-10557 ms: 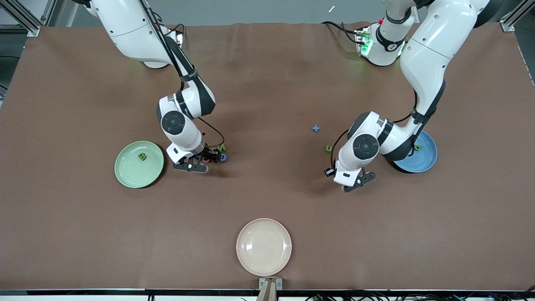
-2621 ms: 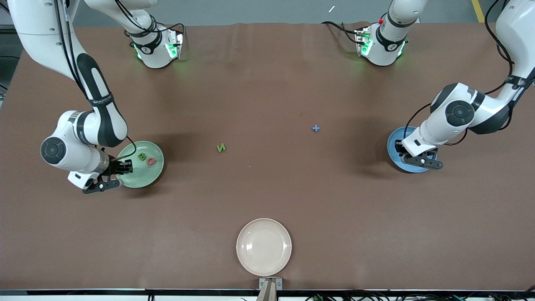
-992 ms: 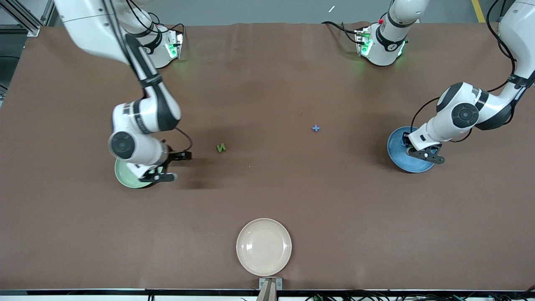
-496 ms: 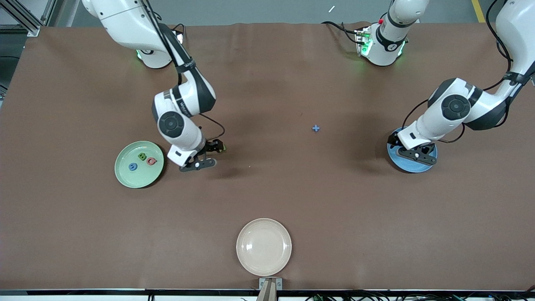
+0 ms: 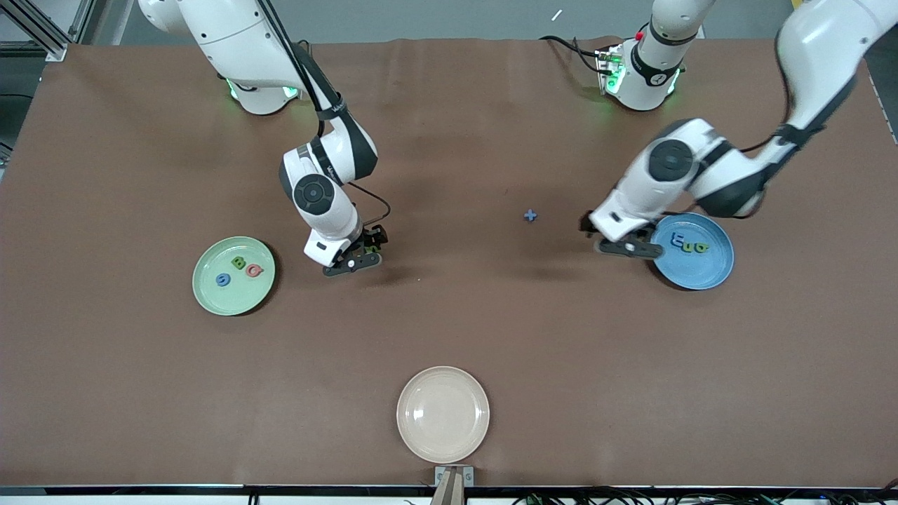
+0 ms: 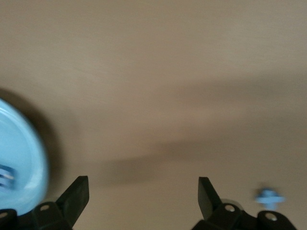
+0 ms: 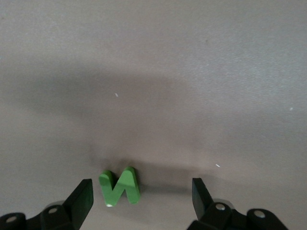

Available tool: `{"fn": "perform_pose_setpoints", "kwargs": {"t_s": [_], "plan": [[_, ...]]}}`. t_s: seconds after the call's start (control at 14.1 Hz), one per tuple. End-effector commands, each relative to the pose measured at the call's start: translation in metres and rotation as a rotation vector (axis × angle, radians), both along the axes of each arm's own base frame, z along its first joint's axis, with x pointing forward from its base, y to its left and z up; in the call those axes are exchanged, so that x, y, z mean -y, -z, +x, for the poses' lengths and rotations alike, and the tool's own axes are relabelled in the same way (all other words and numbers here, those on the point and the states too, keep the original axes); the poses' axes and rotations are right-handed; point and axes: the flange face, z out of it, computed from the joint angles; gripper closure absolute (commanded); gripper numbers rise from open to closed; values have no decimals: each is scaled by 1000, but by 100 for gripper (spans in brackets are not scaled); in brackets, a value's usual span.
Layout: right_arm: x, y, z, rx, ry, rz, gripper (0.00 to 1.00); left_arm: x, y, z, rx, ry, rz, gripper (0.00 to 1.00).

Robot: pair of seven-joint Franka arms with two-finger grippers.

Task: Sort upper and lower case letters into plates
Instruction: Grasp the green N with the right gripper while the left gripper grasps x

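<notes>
The green letter N [image 7: 120,186] lies flat on the table between the open fingers of my right gripper [image 7: 141,199], closer to one finger and untouched. From the front, this gripper [image 5: 370,244] covers the N. The mint green plate [image 5: 210,298] holds a blue letter [image 5: 222,280], a green B [image 5: 239,263] and a pink-red letter [image 5: 254,270]. On the blue plate [image 5: 701,277] lie three letters [image 5: 689,245], blue and green. My left gripper [image 5: 586,226] is open and empty, above the table between this plate [image 6: 19,158] and the blue cross [image 5: 530,215], also seen as the cross [image 6: 269,197].
A cream-beige plate [image 5: 443,414] sits empty near the table's front edge, midway between the two arms' ends. Brown tabletop [image 5: 449,315] spreads between the plates.
My right gripper went from the mint plate to the green N and came down around it. My left gripper opened, left the blue plate and swung toward the cross; three letters now show there.
</notes>
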Motion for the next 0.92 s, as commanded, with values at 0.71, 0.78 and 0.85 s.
{"fn": "perform_pose_setpoints", "kwargs": {"t_s": [0.71, 0.78, 0.85], "plan": [[-18, 2, -14, 17, -24, 7, 31, 125, 58, -49, -11, -263, -61, 4], [-19, 2, -14, 19, -25, 8, 35, 126, 61, -51, -14, -262, -75, 8], [-19, 3, -15, 17, -25, 7, 38, 124, 67, -51, -23, -267, -84, 10]]}}
